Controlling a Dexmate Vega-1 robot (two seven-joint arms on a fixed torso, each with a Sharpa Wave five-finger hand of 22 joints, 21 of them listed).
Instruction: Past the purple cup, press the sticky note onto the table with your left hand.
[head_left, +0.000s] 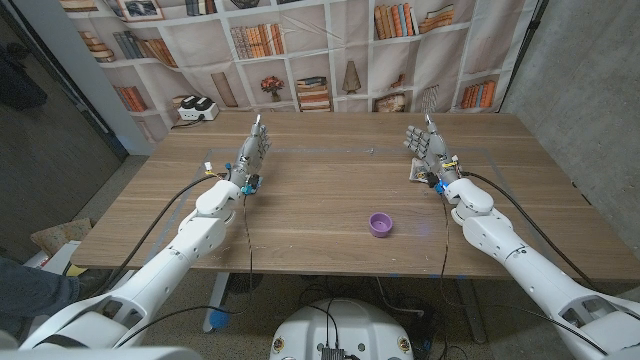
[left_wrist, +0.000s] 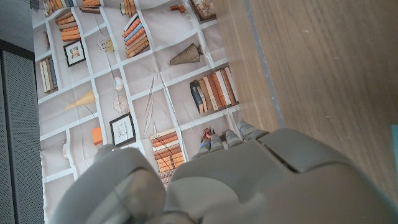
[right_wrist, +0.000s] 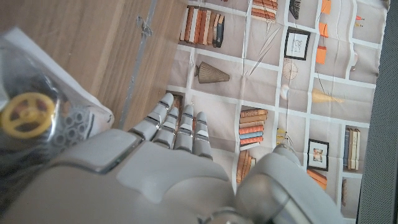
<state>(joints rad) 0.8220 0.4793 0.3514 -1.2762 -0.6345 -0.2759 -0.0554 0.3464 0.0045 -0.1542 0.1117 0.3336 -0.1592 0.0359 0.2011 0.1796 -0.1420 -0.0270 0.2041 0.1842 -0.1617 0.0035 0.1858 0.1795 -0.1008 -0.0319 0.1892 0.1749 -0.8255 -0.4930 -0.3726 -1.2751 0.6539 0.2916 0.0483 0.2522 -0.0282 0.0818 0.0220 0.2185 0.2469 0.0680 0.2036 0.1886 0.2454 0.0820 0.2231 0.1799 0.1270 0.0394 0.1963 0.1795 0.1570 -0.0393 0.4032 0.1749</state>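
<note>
Your left hand (head_left: 253, 152) stands raised over the far left of the table (head_left: 300, 215), fingers straight and apart, holding nothing; your right hand (head_left: 427, 146) mirrors it on the far right, likewise spread and empty, just beside a clear packet (right_wrist: 43, 112) with a yellow wheel inside; the purple cup (head_left: 380, 224) sits near the front edge, right of centre, well apart from both hands; I cannot make out a sticky note anywhere, so find it first; judging by the task, it should lie beyond the cup; then bring the left hand across, keep the fingers extended, and come down palm-first, pressing squarely so the note does not skid.
</note>
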